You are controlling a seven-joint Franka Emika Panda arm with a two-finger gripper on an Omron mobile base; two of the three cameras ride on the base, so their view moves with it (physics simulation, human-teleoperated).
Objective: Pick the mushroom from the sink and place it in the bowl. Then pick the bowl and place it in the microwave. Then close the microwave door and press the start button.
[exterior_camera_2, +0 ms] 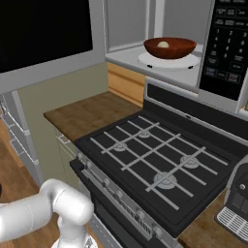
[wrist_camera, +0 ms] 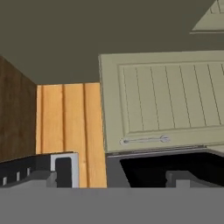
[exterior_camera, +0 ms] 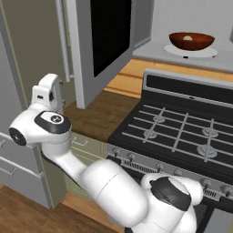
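Observation:
The reddish-brown bowl (exterior_camera: pixel 191 41) (exterior_camera_2: pixel 169 48) sits on the white round plate (exterior_camera: pixel 205 53) inside the microwave (exterior_camera_2: pixel 226 43). The pale mushroom (exterior_camera: pixel 187 38) (exterior_camera_2: pixel 163 44) lies in the bowl. The microwave door (exterior_camera: pixel 82 54) (exterior_camera_2: pixel 46 72) stands swung open to the left, its bar handle (exterior_camera: pixel 63 41) on the far side. My white hand (exterior_camera: pixel 47 91) hangs low left of the door, beside the handle. In the hand view my gripper (wrist_camera: pixel 120 175) is open, its fingertips (wrist_camera: pixel 63 168) wide apart with nothing between them. The sink is out of view.
A black gas stove (exterior_camera: pixel 182 132) (exterior_camera_2: pixel 150 155) lies below the microwave. A wooden counter (exterior_camera: pixel 95 118) (exterior_camera_2: pixel 87 114) runs left of it. Grey drawer fronts (exterior_camera: pixel 13 159) stand at far left. A green cabinet door (wrist_camera: pixel 162 100) faces the hand. A grey appliance (exterior_camera_2: pixel 237 203) sits at lower right.

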